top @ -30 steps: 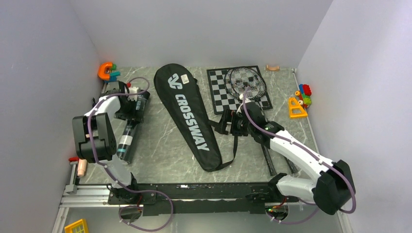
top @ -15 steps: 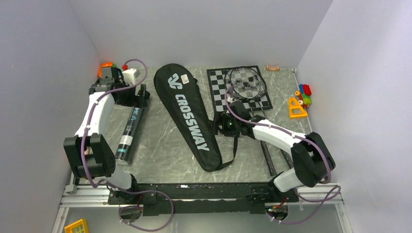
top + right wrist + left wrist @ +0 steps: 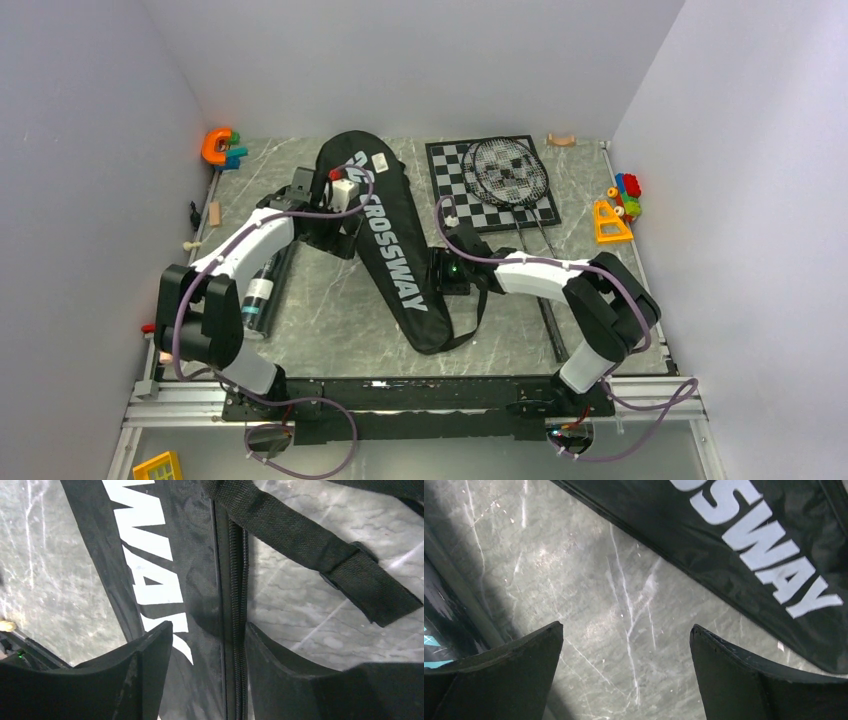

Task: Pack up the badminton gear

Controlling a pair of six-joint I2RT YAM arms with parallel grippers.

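Right fingers (image 3: 145, 675), half open, straddle the zipped edge of the CROSSWAY racket bag (image 3: 385, 235), clamping nothing yet; left fingers (image 3: 744, 680), spread wide and empty, hover over bare counter (image 3: 624, 605) just left of it. Bag's long axis runs far-left to near-right.

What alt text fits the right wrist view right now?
The jaws stand apart astride the zipped edge of the black racket bag, not visibly pinching it. Its white lettering runs down the left; a black webbing strap crosses the grey marbled table at upper right.
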